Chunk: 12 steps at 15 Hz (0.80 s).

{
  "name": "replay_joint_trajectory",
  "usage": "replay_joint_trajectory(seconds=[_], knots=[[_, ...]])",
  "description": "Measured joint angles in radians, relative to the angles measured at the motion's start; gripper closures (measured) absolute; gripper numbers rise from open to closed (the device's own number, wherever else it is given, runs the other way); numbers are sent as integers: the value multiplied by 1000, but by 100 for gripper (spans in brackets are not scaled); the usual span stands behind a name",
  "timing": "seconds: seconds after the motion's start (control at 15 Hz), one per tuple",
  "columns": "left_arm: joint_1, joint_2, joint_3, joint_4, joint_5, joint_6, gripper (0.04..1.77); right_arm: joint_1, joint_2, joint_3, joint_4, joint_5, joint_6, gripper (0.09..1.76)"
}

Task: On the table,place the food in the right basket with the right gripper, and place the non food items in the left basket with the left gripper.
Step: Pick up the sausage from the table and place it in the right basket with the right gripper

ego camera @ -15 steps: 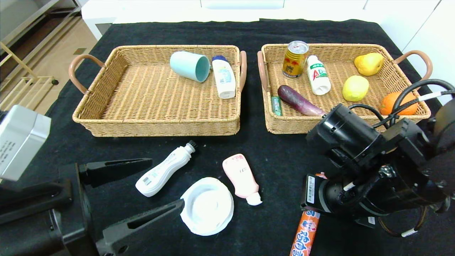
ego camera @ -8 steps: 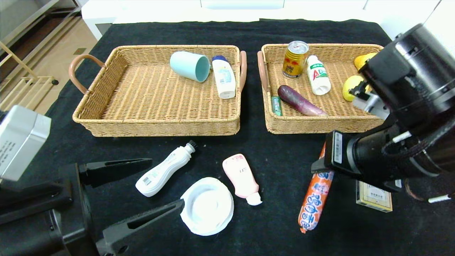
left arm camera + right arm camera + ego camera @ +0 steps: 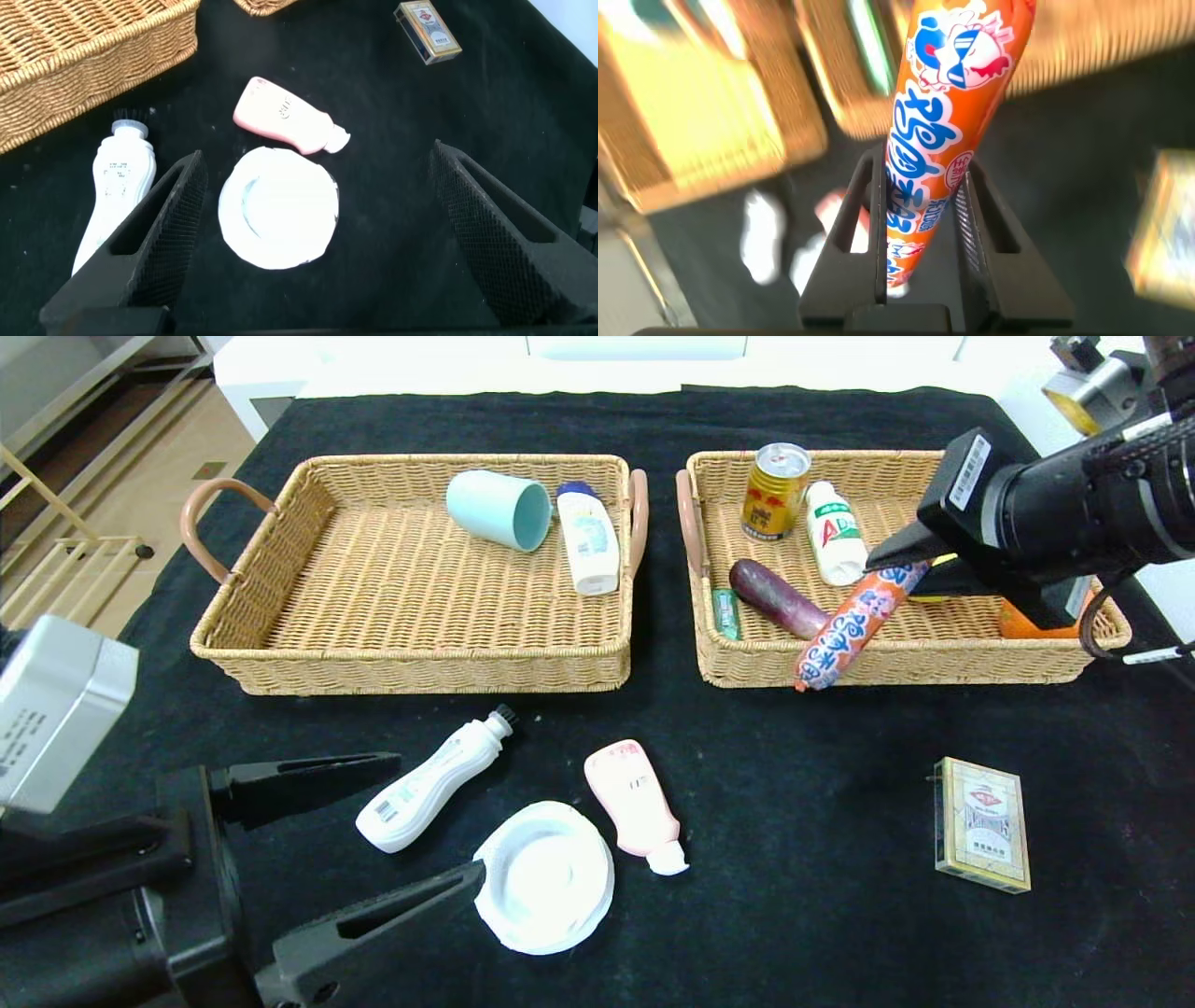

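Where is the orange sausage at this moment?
In the head view the orange sausage is on the robot's right, held in the right gripper above the front edge of the right basket, just beside the purple eggplant.

The white bottle (image 3: pixel 836 532) at twelve o'clock in the right basket (image 3: pixel 934 658) is showing red "AD"; the sausage's (image 3: pixel 943 131) print is Chinese characters, unreadable here.

Orange sausage (image 3: pixel 848 626) tilts over right basket's (image 3: pixel 934 663) front rim.
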Motion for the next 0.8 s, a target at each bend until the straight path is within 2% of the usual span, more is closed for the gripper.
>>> replay_joint_trajectory(seconds=[0.47,0.8], knots=[[0,0,1,-2,0,0,9,-86,70,-19,-302,0,-22,134],[0,2,1,-2,-1,0,9,-141,135,-13,-384,-1,-52,134]])
